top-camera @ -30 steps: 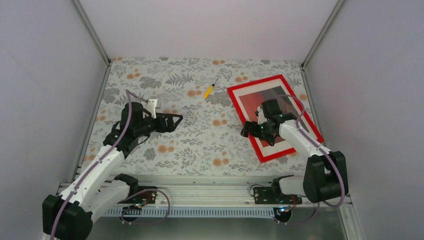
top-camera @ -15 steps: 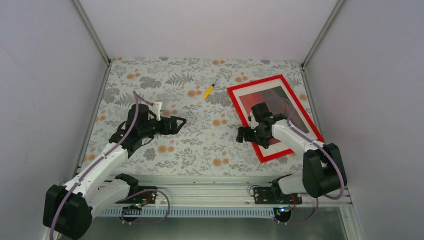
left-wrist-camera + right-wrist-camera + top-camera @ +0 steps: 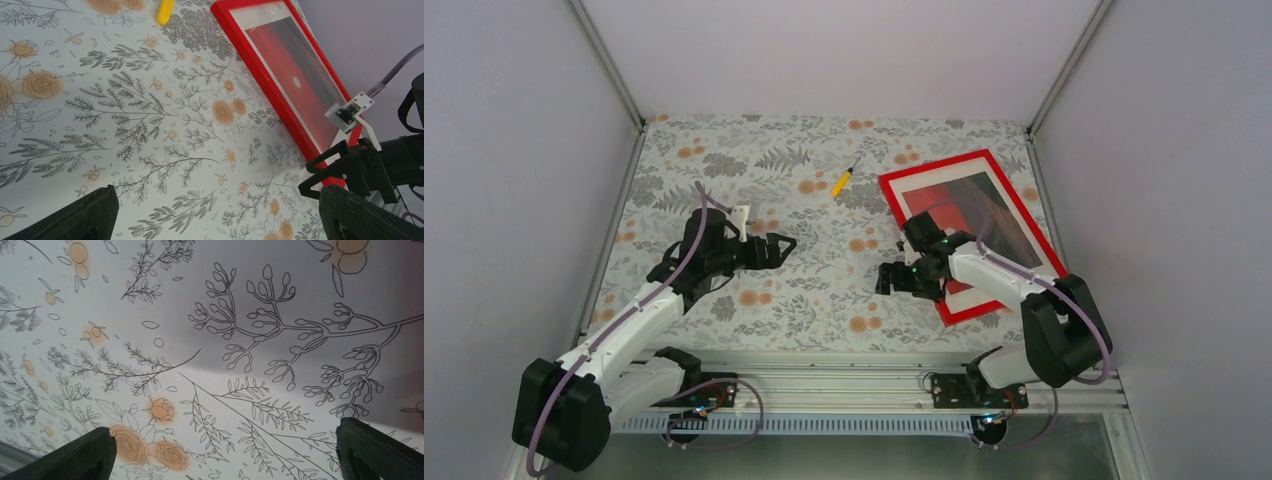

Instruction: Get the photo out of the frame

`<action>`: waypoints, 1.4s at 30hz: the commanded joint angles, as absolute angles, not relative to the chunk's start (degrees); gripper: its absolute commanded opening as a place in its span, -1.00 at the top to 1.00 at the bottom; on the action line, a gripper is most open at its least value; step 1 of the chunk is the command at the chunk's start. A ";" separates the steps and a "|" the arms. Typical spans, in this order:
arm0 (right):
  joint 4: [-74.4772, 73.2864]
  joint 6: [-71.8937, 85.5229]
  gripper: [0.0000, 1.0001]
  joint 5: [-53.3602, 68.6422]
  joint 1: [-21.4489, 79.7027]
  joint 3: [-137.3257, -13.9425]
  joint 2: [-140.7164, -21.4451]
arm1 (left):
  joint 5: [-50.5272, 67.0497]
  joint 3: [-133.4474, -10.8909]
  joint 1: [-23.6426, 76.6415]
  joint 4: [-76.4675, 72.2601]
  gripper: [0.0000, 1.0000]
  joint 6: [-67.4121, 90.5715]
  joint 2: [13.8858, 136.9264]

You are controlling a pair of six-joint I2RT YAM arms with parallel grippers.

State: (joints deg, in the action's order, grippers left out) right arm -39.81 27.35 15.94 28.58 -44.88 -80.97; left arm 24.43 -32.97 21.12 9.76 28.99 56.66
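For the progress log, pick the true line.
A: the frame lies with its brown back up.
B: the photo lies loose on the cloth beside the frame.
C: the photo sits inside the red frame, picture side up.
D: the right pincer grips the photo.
C: the photo shows face up within the frame, and the right pincer is open with only cloth between its fingers.

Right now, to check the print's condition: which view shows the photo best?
Left wrist: the photo lies close, sun and white border clear. Top external shows it small, partly behind the right arm. Right wrist shows only tablecloth.
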 commanded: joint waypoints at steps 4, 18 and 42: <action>-43.74 31.43 -1.00 3.53 29.60 -49.68 -80.25 | 23.47 -32.26 21.44 9.78 -1.00 28.22 56.01; -41.84 33.69 -1.00 -1.33 28.08 -45.71 -81.84 | 24.15 -31.58 21.52 8.96 -1.00 27.79 56.86; -33.72 33.85 -0.87 11.13 35.62 -48.49 -87.94 | 25.22 -29.33 22.50 6.90 -1.00 29.75 57.02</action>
State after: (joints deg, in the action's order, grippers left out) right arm -39.09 32.34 1.52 31.90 -47.11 -84.42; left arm 24.25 -30.13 22.09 8.40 29.21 57.28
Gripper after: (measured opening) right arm 0.939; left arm 0.999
